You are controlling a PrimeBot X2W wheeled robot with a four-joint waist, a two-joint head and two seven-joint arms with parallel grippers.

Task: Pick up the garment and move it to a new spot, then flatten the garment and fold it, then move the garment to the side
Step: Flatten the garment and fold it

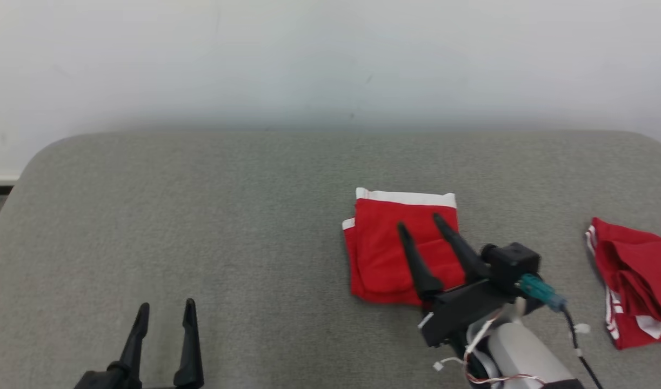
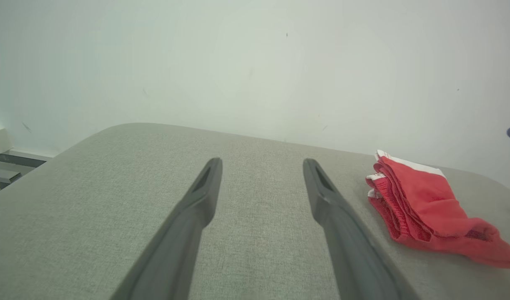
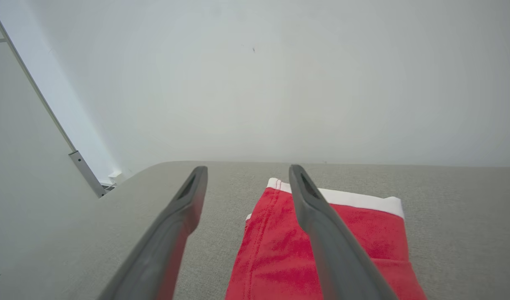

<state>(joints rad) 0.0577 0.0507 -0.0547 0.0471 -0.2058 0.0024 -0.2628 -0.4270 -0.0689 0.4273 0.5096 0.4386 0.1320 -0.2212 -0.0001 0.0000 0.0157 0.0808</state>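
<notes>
Head view: folded garment [image 1: 384, 259] lies beneath right end effector [image 1: 419, 222]

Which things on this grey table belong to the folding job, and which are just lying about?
In the job:
- folded red fabric garment with white band, centre
- right gripper, open over it

Lying about:
- crumpled red garment with white stripes, far right

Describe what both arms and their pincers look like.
The left pincer and right pincer each have two long, tapering black fingers, slotted near the tips. Behind the right: a black bracket, boxy black camera, teal plug, black cable, thin white and red wires, pale grey forearm.
</notes>
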